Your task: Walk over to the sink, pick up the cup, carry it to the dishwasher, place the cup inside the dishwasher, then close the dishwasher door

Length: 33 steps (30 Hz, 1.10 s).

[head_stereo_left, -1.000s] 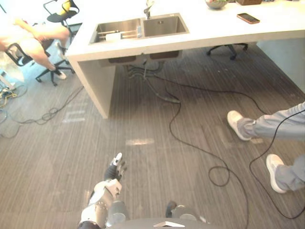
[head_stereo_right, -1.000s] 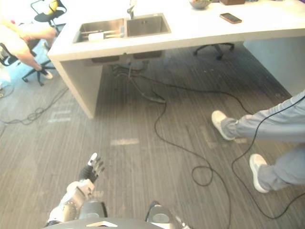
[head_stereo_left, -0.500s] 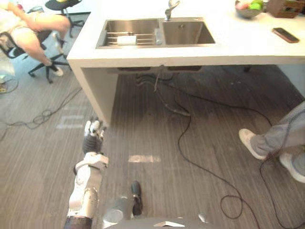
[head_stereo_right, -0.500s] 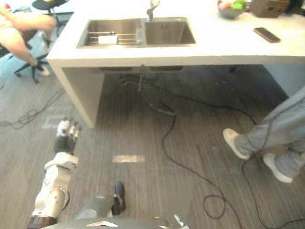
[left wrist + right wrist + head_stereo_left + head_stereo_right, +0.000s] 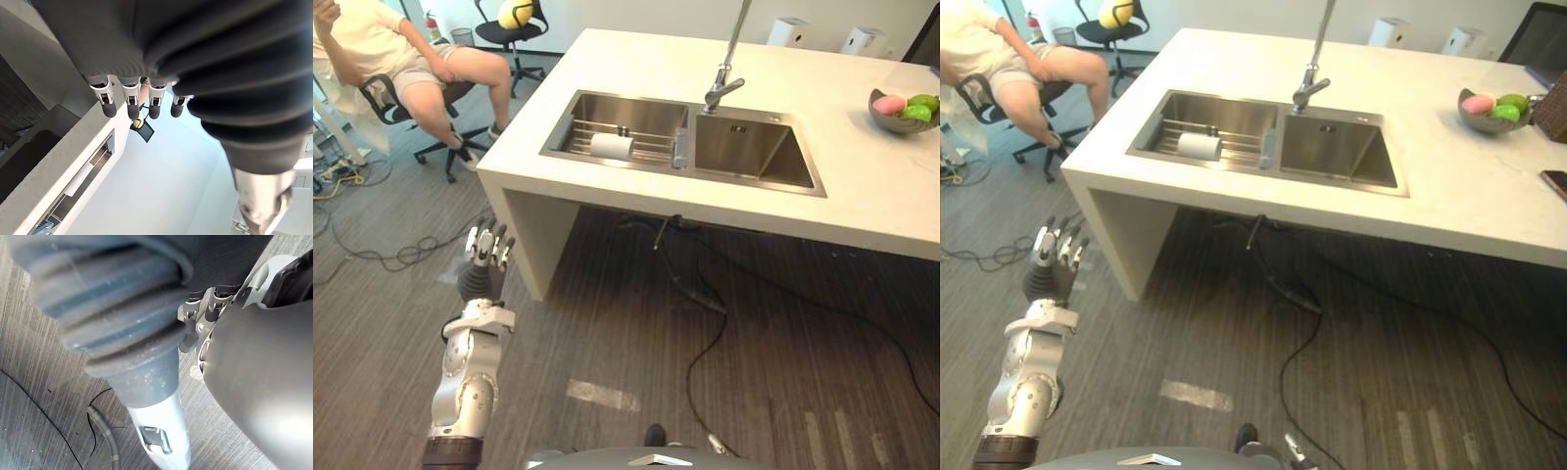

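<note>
- You had the robot on the floor in front of the counter (image 5: 636, 59), near its left front corner. It was not yet close enough to reach the sink (image 5: 754, 157).
- The white cup (image 5: 607, 146) lay on its side on the wire rack (image 5: 651, 147) in the sink's left basin, well apart from both hands.
- Your left hand (image 5: 482, 266) was up in the air by the counter's left end. Its fingers (image 5: 108, 100) were straight and held nothing.
- Your right hand (image 5: 122, 308) hung low over the floor. It was open.
- I think you were on the first step, the walk.
- Left to do: grab the cup, carry it to the dishwasher, put it in and shut the door.
</note>
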Tool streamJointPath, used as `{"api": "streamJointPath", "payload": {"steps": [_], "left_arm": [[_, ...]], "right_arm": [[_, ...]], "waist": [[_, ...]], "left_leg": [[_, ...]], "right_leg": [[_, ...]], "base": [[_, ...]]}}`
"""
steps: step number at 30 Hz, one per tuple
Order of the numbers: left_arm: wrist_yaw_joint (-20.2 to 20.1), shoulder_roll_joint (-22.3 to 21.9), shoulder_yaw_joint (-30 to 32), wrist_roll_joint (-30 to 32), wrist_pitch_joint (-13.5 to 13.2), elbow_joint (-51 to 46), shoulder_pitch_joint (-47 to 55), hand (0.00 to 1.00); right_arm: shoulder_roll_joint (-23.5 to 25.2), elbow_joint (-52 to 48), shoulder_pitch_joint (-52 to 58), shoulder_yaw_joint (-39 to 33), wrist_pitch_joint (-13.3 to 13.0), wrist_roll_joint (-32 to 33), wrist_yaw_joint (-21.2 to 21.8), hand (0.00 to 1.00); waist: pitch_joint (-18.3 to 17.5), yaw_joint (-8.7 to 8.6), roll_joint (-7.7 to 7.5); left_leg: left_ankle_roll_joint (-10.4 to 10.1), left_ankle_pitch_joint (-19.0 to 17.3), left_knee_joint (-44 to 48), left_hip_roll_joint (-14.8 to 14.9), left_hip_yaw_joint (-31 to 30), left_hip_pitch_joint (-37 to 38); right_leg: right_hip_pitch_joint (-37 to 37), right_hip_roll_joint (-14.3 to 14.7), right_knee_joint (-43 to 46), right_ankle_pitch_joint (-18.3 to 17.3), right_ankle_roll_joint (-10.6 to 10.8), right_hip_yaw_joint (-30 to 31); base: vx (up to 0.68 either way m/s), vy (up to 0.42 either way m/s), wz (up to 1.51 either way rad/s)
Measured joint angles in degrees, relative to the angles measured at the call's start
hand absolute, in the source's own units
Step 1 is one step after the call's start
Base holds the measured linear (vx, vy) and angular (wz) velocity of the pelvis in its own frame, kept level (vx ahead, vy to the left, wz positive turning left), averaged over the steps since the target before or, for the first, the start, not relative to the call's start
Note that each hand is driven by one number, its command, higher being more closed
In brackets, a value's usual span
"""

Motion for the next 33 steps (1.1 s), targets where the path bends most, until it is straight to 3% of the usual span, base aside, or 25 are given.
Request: {"api": "streamJointPath", "payload": {"steps": [6,9,15,20,26,29,33], "left_arm": [[0.1,-0.1,-0.7,0.0,0.1,0.0,0.0,0.0],[0.9,-0.3,-3.7,0.1,1.8,0.0,0.0,0.0],[5.0,-2.1,-12.0,0.7,7.7,2.7,-2.4,0.0],[8.0,-2.8,-14.0,0.7,11.3,5.1,-4.3,0.0],[8.5,-2.0,-14.1,0.8,11.5,5.7,-4.3,0.0],[8.8,-1.6,-14.0,2.9,10.8,5.7,-4.3,0.0],[11.2,-1.2,-11.7,6.8,8.0,5.6,-4.3,0.0]], "right_arm": [[0.0,0.0,0.0,0.0,0.0,0.0,-0.1,0.0],[0.1,-0.5,0.0,1.1,0.0,-0.2,-0.3,0.0],[0.5,-2.3,0.9,4.3,0.2,-3.4,-3.7,0.0],[0.4,-2.4,1.1,6.1,0.5,-5.6,-7.6,0.0],[0.5,-2.3,1.2,6.1,1.3,-5.9,-9.9,0.0],[0.5,-2.2,1.2,6.0,0.1,-7.5,-9.8,0.0],[0.5,-2.0,1.2,6.0,-1.5,-9.8,-9.5,0.0]], "waist": [[0.0,-0.22,0.02],[0.0,-1.23,0.01],[-1.8,-3.03,-0.15],[-2.6,-3.78,-0.1],[-2.7,-3.61,-0.75],[-2.5,-3.51,-0.96],[-2.1,-3.1,-0.57]], "left_leg": [[0.0,0.0,-0.1,0.0,0.6,0.8],[0.1,-0.1,-0.1,0.1,1.4,1.3],[0.1,0.1,-2.7,0.0,2.7,2.0],[-0.1,2.2,-5.4,0.1,2.4,2.0],[-0.1,2.7,-5.7,-0.2,1.4,3.1],[-0.2,2.6,-5.5,-0.5,2.1,4.0],[-0.3,-2.1,0.8,0.3,3.0,2.0]], "right_leg": [[0.0,0.0,0.3,0.0,0.0,0.3],[0.0,-0.2,1.7,-0.6,0.0,0.6],[0.0,0.0,0.0,-0.5,0.0,1.3],[0.0,0.0,-1.3,0.4,0.1,-0.4],[1.7,-1.1,0.0,-0.9,1.0,-3.0],[1.7,-2.1,3.2,-2.9,1.3,-3.3],[1.7,-1.8,5.4,-5.1,0.8,-3.1]], "base": [[0.0,0.001,-0.03],[-0.04,0.008,-0.1],[-0.04,0.006,-0.08],[0.02,-0.006,0.14],[0.03,0.02,0.23],[-0.01,0.042,0.18],[-0.04,0.008,-0.05]]}}
